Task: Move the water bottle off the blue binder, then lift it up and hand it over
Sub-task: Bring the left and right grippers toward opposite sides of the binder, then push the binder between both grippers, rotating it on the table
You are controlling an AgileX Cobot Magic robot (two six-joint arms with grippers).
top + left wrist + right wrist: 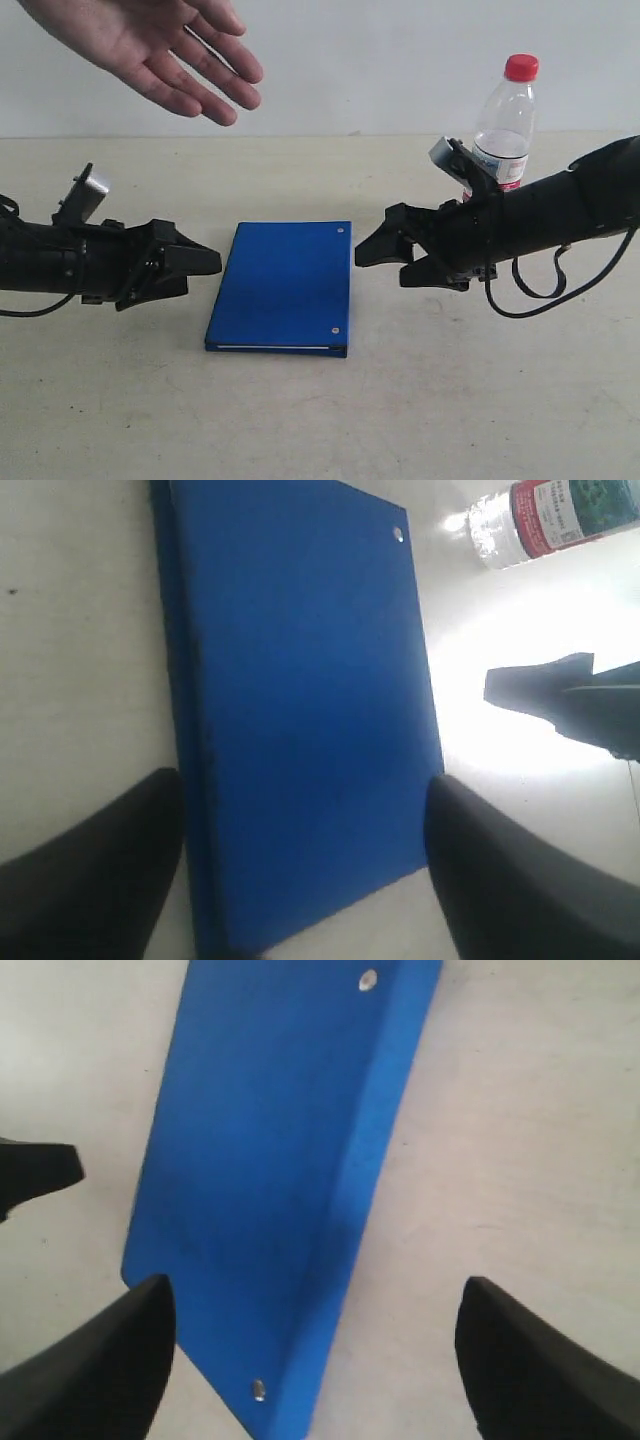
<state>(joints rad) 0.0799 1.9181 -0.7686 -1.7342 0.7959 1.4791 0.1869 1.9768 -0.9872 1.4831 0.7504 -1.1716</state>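
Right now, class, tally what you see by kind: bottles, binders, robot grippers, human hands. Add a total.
water bottle: 1
blue binder: 1
grippers: 2 (left gripper, right gripper)
human hand: 1
total: 5

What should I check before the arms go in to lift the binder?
1. Bottle off the binder: ok. It stands upright on the table, behind the right arm.
2. Binder top bare: ok. It lies flat and closed, with nothing on it.
3. Left tool ready: ok. It is open, empty, and just short of the binder's left edge.
4. Right tool ready: ok. It is open, empty, and just short of the right edge.
5. Receiving hand: ok. It is open and raised at the upper left of the exterior view.
6. Gap between right arm and bottle: cannot tell, since the arm hides the bottle's base.
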